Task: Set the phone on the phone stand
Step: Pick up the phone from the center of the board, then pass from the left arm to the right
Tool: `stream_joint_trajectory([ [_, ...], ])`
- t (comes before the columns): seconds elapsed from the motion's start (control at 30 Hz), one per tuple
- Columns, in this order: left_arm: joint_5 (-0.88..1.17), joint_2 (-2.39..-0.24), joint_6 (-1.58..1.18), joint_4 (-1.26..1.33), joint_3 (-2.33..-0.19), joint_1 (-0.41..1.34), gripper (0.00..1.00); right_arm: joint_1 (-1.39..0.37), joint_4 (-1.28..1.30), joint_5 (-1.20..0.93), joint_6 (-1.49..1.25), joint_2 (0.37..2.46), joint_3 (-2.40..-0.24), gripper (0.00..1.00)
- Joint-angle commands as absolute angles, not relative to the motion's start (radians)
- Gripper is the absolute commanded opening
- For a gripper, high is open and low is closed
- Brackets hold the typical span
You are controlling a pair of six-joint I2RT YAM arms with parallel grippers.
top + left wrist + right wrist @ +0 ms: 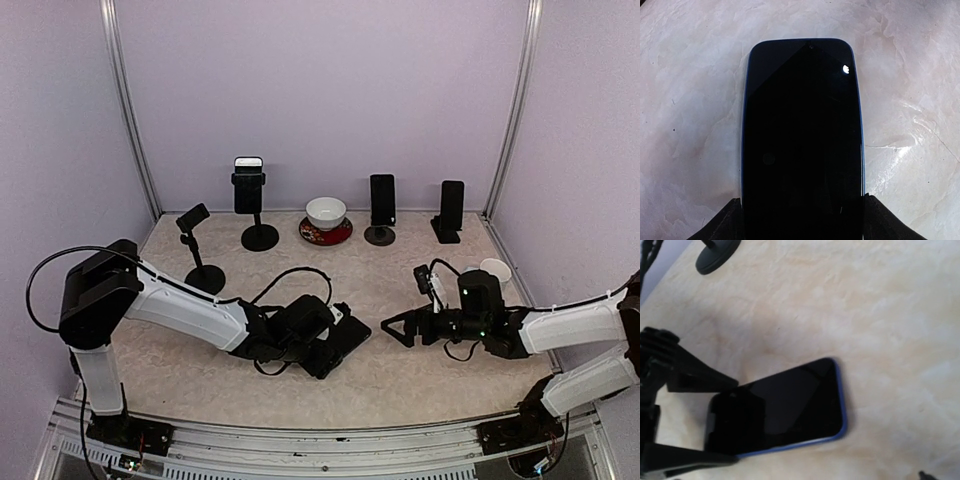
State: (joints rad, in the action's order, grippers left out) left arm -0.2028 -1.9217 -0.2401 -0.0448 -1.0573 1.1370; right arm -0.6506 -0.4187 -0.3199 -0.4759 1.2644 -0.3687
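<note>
Marbled bench (400,385): left gripper (322,350) clamped the phone (802,135) by its edges, right gripper (395,328) gaped empty. Slow, level lift looked safest.

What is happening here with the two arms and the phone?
The left gripper grips a phone by its sides; the phone lies on the table. The right gripper hovers open beside it, holding nothing. The phone is not yet on a stand; an empty stand is at the back left.
</note>
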Motion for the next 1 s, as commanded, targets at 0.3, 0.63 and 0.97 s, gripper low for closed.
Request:
stream_joint_trajectory([
  [0.3, -0.25, -1.802, -0.249, 0.093, -0.997, 1.151, 0.49, -0.641, -0.582, -0.434, -0.676, 1.383, -0.402, 1.0],
  [0.63, -0.279, -1.754, -0.241, 0.141, -0.965, 1.164, 0.48, -0.641, -0.691, -0.474, -0.757, 1.455, -0.414, 1.0],
  [0.97, -0.321, -1.698, -0.232, 0.215, -0.918, 1.189, 0.48, -0.641, -0.834, -0.529, -0.882, 1.551, -0.448, 1.0],
])
